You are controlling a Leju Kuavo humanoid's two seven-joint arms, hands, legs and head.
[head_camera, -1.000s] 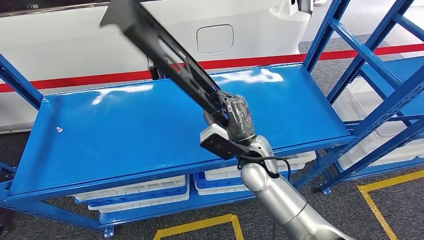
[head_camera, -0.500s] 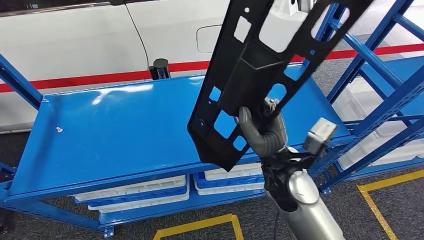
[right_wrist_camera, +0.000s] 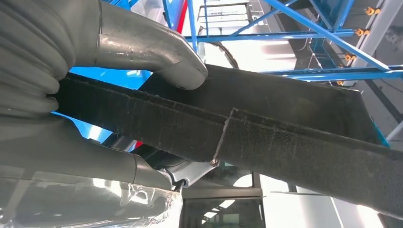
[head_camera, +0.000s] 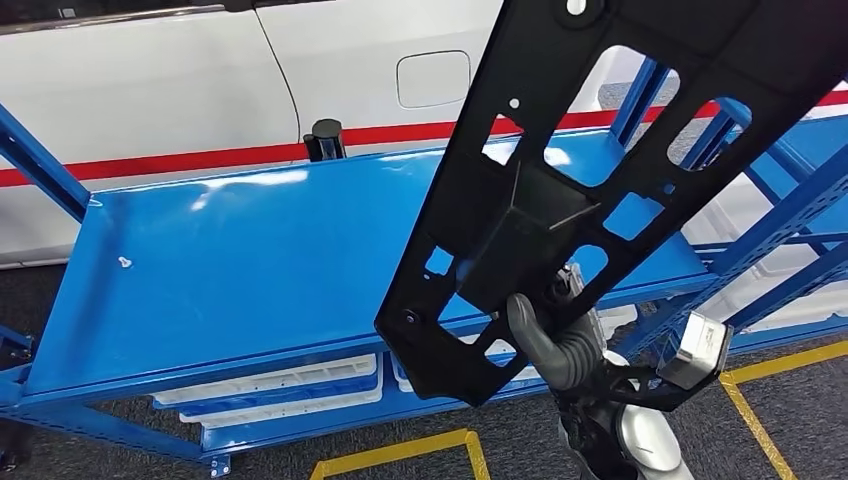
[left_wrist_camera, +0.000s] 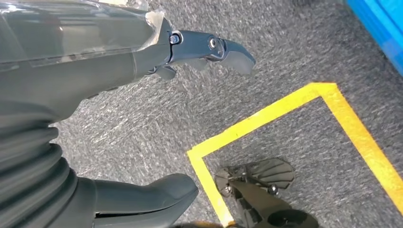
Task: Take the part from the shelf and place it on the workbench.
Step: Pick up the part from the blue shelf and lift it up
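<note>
A long black plastic part (head_camera: 590,150) with many cut-out holes is lifted clear of the blue shelf (head_camera: 250,260) and hangs close in front of my head camera, tilted up to the right. My right hand (head_camera: 555,340) grips it near its lower end, thumb curled over its face. The right wrist view shows the thumb (right_wrist_camera: 157,52) pressed on the part's dark edge (right_wrist_camera: 266,137), with fingers underneath. My left hand (left_wrist_camera: 119,99) hangs over the grey carpet, fingers apart, holding nothing.
The blue shelf's top board is bare apart from a small white speck (head_camera: 124,262). White trays (head_camera: 270,385) sit on its lower level. More blue racking (head_camera: 790,220) stands at the right. A white car body (head_camera: 250,70) lies behind. Yellow floor tape (left_wrist_camera: 266,118) marks the carpet.
My right hand has turned the part from a thin edge-on bar to its broad face. It has drawn the part nearer and higher, away from the shelf.
</note>
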